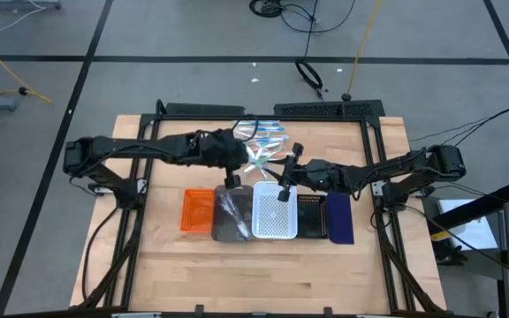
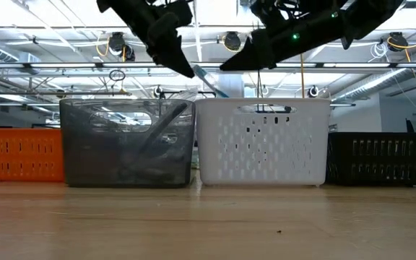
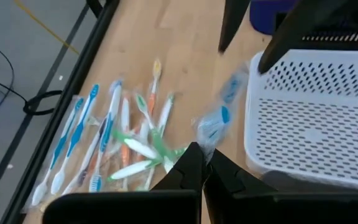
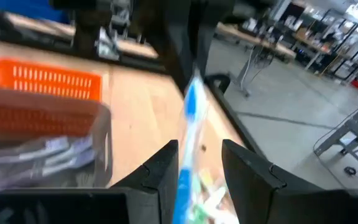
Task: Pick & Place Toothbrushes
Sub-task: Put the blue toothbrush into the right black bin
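Blue and white in its clear wrapper, one toothbrush (image 3: 218, 118) is up in the air, pinched at one end by the clenched left pincer (image 3: 204, 167), which hangs over the seam between the grey tray (image 1: 228, 221) and the white tray (image 1: 275, 214). The right pincer (image 4: 197, 163) is also off the tabletop (image 1: 237, 274), above the white tray, its fingers (image 4: 248, 168) parted on either side of that same wrapped toothbrush; from here I cannot tell whether they press on it. The remaining toothbrushes (image 1: 265, 143) lie heaped at twelve o'clock from the trays, toward the far edge. Some wrapped ones already lie in the grey tray. An orange tray (image 1: 197, 210) sits at nine o'clock of the grey one; a black tray (image 1: 311, 216) and a navy tray (image 1: 340, 218) follow at three o'clock of the white.
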